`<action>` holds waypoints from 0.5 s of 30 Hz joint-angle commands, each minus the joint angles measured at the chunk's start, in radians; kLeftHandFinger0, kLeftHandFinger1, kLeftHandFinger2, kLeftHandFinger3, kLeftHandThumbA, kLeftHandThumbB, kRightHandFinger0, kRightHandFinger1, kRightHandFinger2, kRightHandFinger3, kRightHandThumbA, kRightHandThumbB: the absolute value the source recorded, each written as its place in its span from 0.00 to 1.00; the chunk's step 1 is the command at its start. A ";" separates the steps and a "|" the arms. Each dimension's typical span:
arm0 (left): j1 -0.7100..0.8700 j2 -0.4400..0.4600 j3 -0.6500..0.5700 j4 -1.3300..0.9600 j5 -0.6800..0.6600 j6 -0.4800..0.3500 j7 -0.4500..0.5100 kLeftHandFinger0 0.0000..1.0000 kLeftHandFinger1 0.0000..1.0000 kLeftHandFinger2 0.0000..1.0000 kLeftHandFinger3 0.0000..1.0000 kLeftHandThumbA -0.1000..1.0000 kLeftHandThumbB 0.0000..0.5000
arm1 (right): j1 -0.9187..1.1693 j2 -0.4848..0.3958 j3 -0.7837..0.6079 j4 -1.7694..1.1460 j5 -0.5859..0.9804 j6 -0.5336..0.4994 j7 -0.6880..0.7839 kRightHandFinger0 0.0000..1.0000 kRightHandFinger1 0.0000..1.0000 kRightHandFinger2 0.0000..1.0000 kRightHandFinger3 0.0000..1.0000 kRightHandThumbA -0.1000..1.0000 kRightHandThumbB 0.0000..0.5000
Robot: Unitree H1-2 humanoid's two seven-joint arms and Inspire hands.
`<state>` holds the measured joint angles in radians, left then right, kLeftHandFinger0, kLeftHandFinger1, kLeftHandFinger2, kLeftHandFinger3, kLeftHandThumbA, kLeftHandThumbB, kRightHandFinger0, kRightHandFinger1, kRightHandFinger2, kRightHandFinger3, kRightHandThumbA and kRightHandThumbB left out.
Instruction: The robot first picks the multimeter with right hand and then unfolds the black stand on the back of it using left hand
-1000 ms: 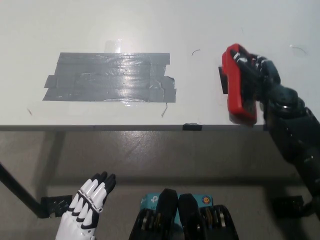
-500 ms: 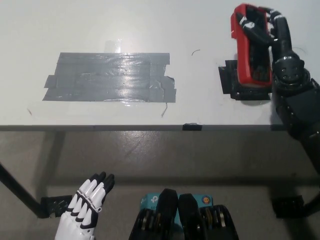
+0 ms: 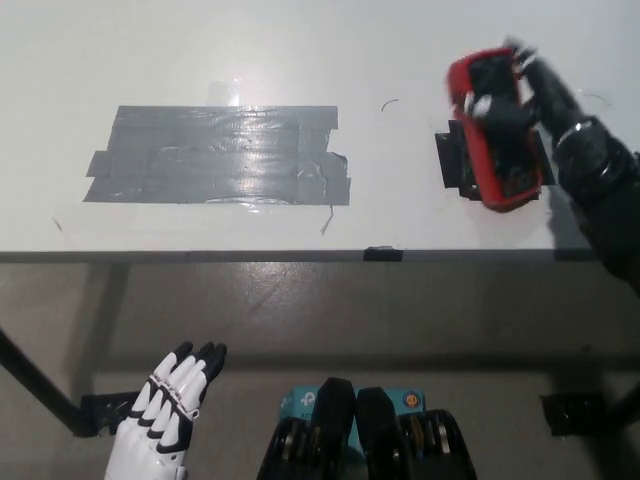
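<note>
Black right hand (image 3: 522, 100) up at far right, fingers wrapped tight, arm reaching in from right. White left hand (image 3: 165, 408) low, fingers apart

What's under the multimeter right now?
A black patch on the white table shows beneath the red multimeter, which the right hand grips. Most of the patch is covered. The left hand rests low, open.

The left robot hand (image 3: 165, 415) is white with black fingertips and black bands between its finger segments. The right robot hand (image 3: 520, 95) is black with pale marks on its fingers, joined to a thick, dark, ribbed arm (image 3: 605, 190).
</note>
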<state>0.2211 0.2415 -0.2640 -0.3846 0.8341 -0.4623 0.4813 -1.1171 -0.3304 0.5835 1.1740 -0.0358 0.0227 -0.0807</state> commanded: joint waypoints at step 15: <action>-0.043 0.022 0.025 -0.029 -0.031 -0.008 0.062 1.00 0.95 1.00 1.00 0.95 0.31 | -0.139 -0.125 0.069 -0.242 -0.259 0.182 0.225 1.00 1.00 1.00 1.00 0.61 0.98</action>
<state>0.2022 0.2498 -0.2532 -0.3876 0.8424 -0.4623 0.5174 -1.2123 -0.3701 0.7289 1.1164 -0.2375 0.1458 0.1606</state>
